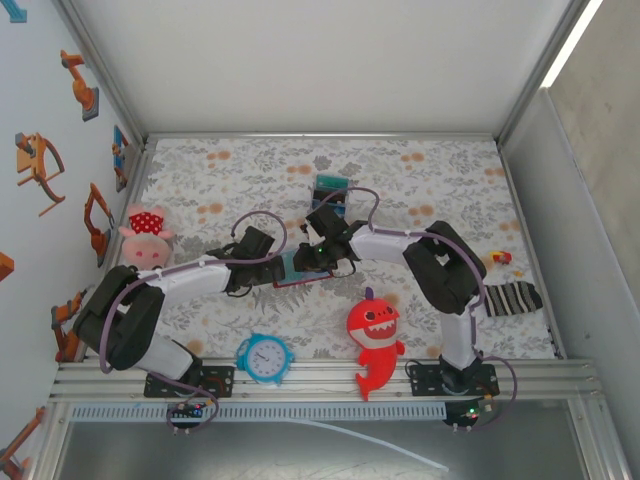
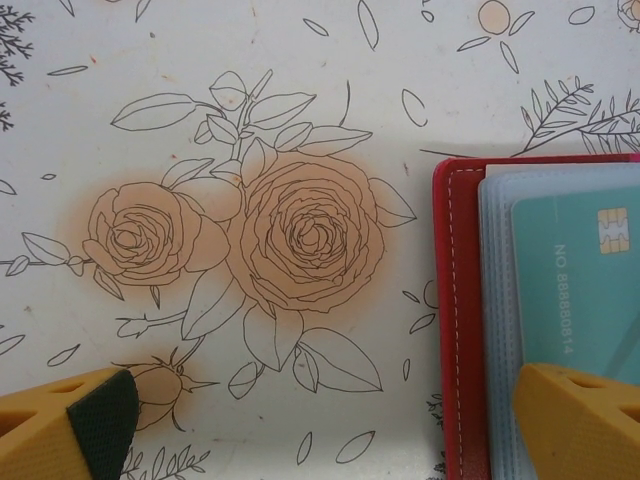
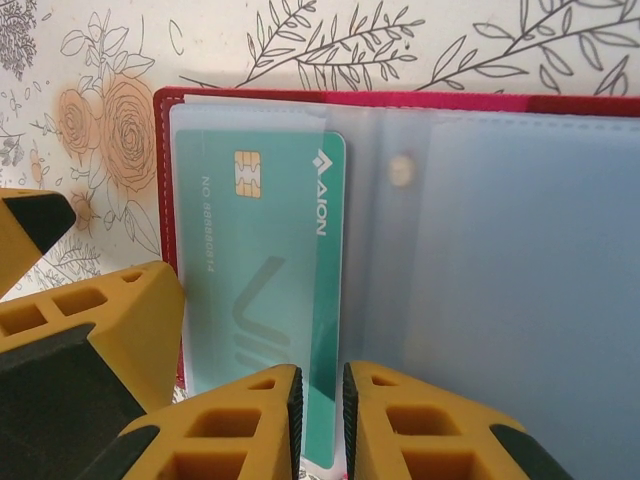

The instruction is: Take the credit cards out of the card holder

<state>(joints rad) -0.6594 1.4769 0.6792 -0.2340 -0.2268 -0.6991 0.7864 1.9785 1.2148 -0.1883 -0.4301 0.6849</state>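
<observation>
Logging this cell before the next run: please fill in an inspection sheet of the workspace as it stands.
Surface: floral-print tablecloth, lying flat.
Job's things: dark red folding card holder lies open; teal plastic credit card sits in its clear sleeve; small teal-and-dark flat stack farther back, too small to identify.
Clutter: pink pig plush, blue toy alarm clock, red shark toy, striped sock, small red-yellow item.
Grippers: left gripper open wide, one finger over the holder; right gripper nearly closed, fingers still apart over the teal card's lower edge.
Cables: purple cables loop beside the grippers; white cable in front of the metal rail.
Surroundings: white walls, robot-arm stickers on the left wall.
</observation>
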